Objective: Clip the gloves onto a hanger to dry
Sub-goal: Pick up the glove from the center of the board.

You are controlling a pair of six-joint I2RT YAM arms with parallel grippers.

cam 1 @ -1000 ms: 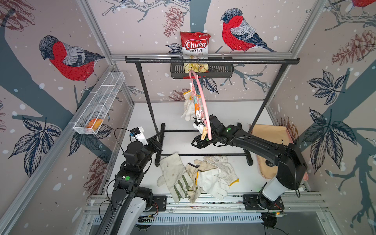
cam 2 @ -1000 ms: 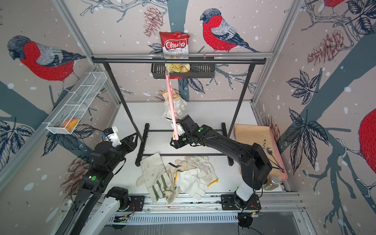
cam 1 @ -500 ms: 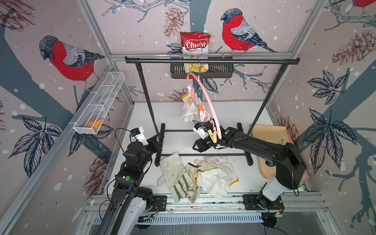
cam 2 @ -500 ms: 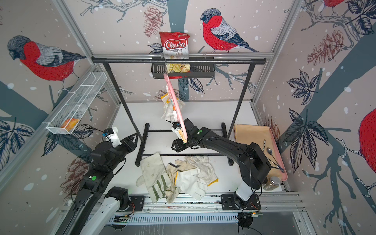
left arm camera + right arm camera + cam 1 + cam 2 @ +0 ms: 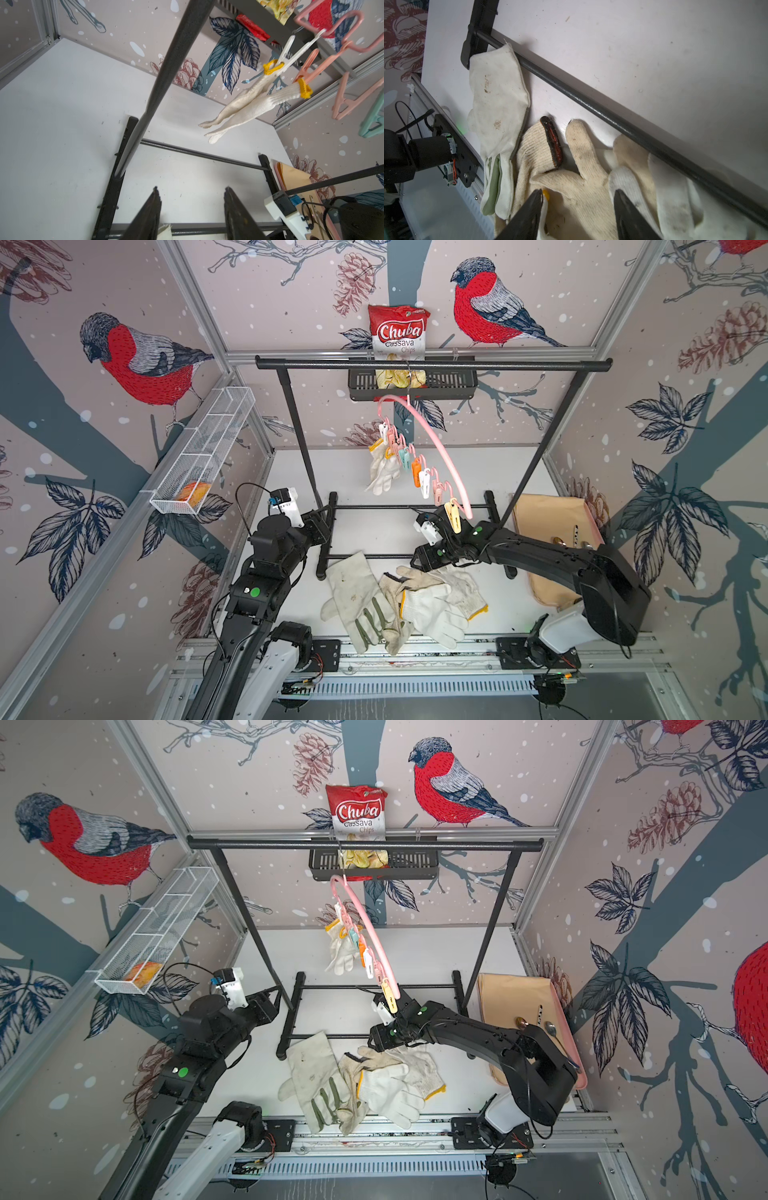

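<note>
Right claw (image 5: 577,194) spread, empty; I see off-white soiled work gloves (image 5: 583,172) heaped on white worktop (image 5: 654,52) directly beneath it. Left claw (image 5: 191,190) spread, empty. Pink arched plastic hanger (image 5: 444,452) hangs above right claw, two knit gloves (image 5: 383,470) clipped.

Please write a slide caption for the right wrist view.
Open right claw over soiled gloves lying beside the rack's bottom bar.
</note>
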